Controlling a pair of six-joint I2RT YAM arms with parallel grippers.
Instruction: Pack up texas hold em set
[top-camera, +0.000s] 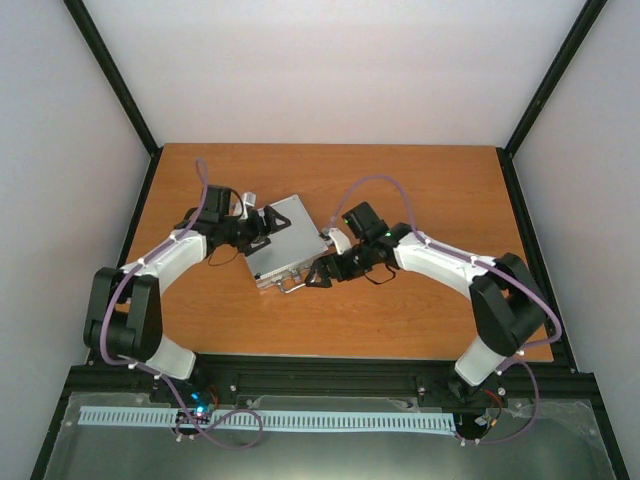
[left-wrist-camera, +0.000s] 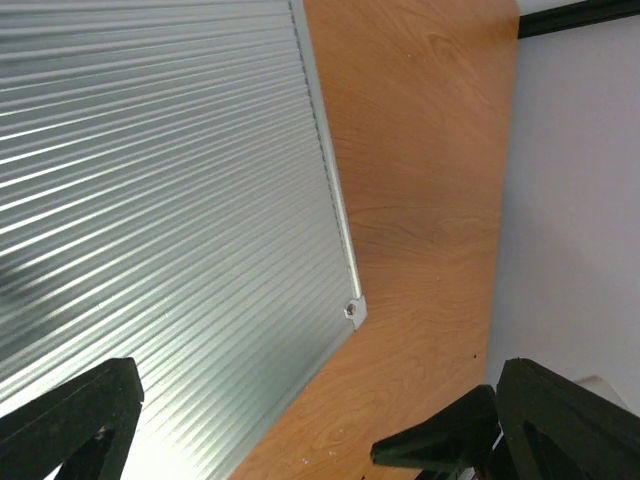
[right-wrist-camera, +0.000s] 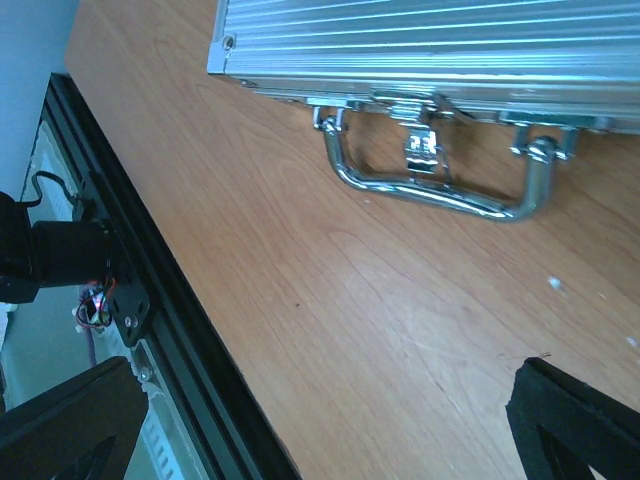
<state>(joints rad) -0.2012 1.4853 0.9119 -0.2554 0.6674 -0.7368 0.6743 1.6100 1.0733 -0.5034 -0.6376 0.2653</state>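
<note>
The silver ribbed briefcase (top-camera: 283, 243) lies shut and flat on the wooden table. Its lid fills about the left half of the left wrist view (left-wrist-camera: 160, 200). Its front edge, latch and chrome handle (right-wrist-camera: 430, 190) show in the right wrist view. My left gripper (top-camera: 258, 226) is open at the case's far left edge, its fingers (left-wrist-camera: 60, 420) over the lid and the table. My right gripper (top-camera: 312, 277) is open and empty, a little above the handle's right end. Chips, card decks and dice are out of view.
The black frame rail (top-camera: 330, 372) runs along the table's near edge (right-wrist-camera: 150, 300). Bare wood (top-camera: 420, 190) lies behind and to the right of the case. A white wall (left-wrist-camera: 570, 200) borders the table.
</note>
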